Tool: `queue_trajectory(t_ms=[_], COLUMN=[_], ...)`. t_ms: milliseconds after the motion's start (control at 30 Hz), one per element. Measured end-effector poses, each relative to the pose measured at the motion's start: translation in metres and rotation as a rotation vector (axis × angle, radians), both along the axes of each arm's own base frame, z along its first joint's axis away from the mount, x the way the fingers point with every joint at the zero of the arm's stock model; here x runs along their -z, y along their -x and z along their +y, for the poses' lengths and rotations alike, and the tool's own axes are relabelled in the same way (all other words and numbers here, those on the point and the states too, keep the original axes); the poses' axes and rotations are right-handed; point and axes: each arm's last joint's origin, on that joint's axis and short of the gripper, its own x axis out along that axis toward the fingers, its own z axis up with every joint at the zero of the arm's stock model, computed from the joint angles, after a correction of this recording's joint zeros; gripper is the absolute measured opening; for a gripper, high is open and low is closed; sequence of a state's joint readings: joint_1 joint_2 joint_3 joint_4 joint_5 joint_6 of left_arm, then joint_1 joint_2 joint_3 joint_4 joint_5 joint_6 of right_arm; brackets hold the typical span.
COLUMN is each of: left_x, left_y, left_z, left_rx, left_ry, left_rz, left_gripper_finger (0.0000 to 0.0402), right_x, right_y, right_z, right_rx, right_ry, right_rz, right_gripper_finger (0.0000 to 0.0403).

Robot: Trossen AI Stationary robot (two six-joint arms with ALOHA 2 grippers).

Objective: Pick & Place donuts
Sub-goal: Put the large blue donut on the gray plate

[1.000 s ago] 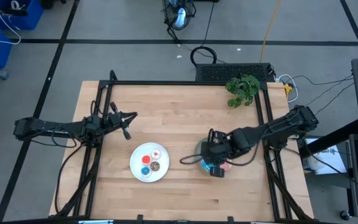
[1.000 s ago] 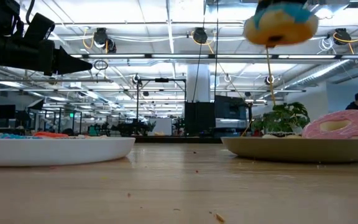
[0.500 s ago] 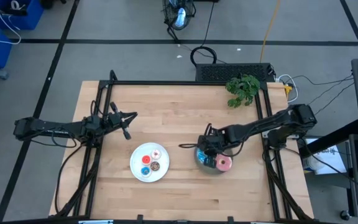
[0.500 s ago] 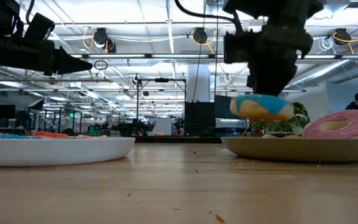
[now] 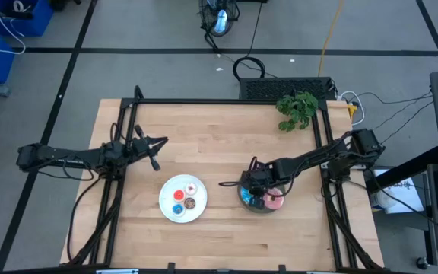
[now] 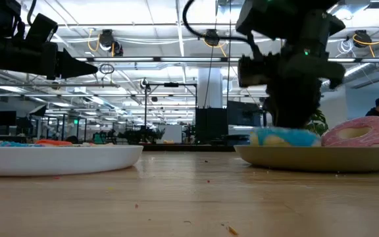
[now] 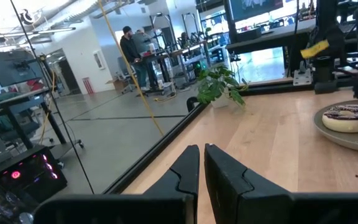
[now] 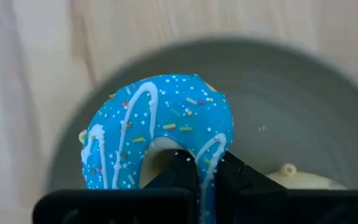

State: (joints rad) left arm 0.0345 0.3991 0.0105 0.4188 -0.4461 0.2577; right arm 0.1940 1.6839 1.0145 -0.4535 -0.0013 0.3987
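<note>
The right gripper point(image 8: 199, 177) pinches the blue donut's point(image 8: 160, 127) rim on the grey plate point(image 8: 303, 112).

From above, my right arm covered most of the grey plate point(image 5: 243, 199), and the small donuts on the white plate point(image 5: 170, 212) could be told apart by colour. The pink donut point(image 6: 364, 131) ran off the low view's edge.
</note>
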Motion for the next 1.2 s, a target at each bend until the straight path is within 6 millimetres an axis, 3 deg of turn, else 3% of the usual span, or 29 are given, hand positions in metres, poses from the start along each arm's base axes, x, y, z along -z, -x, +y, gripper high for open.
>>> queue_trajectory(t_ms=[200,367,767,1200], left_x=[0.000,0.000,0.000,0.000], left_y=[0.000,0.000,0.000,0.000], left_z=[0.000,0.000,0.000,0.000], left_rx=[0.000,0.000,0.000,0.000], left_ry=[0.000,-0.002,-0.001,0.000], left_rz=[0.003,0.005,0.004,0.004], left_gripper_finger=[0.0033,0.0033,0.0033,0.0033], right_x=[0.015,0.016,-0.003,-0.006], right_y=[-0.003,-0.004,-0.018,-0.014], right_z=[-0.001,0.000,0.002,-0.001], right_rx=[-0.041,-0.042,-0.036,-0.004], right_ry=[0.024,0.024,0.022,0.050], right_rz=[0.042,0.042,0.007,0.077], right_gripper_finger=[0.0011,0.0042,0.0171,0.0214])
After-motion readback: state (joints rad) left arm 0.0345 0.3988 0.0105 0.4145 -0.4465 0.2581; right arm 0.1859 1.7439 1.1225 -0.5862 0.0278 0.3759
